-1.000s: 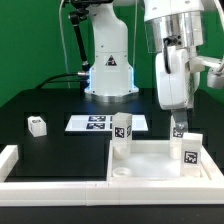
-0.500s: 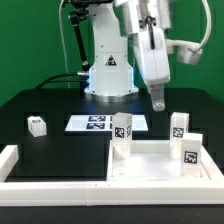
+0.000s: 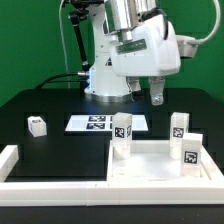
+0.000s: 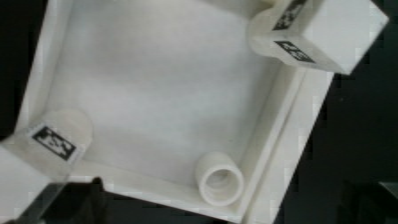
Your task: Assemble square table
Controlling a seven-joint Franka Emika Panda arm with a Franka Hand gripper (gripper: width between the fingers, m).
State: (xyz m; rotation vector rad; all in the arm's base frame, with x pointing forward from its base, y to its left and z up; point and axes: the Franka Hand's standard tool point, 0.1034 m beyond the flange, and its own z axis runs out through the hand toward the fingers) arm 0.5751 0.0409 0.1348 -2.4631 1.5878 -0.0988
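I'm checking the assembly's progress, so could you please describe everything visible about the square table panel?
The square table panel is glossy white plastic with a raised rim, lying flat against the white border rail. Three tagged legs stand upright at its corners. The wrist view shows a round socket still empty.

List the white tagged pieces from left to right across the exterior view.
Loose leg on the table → marker board → leg standing on the panel's far-left corner → leg at the far-right corner → leg at the near-right corner.
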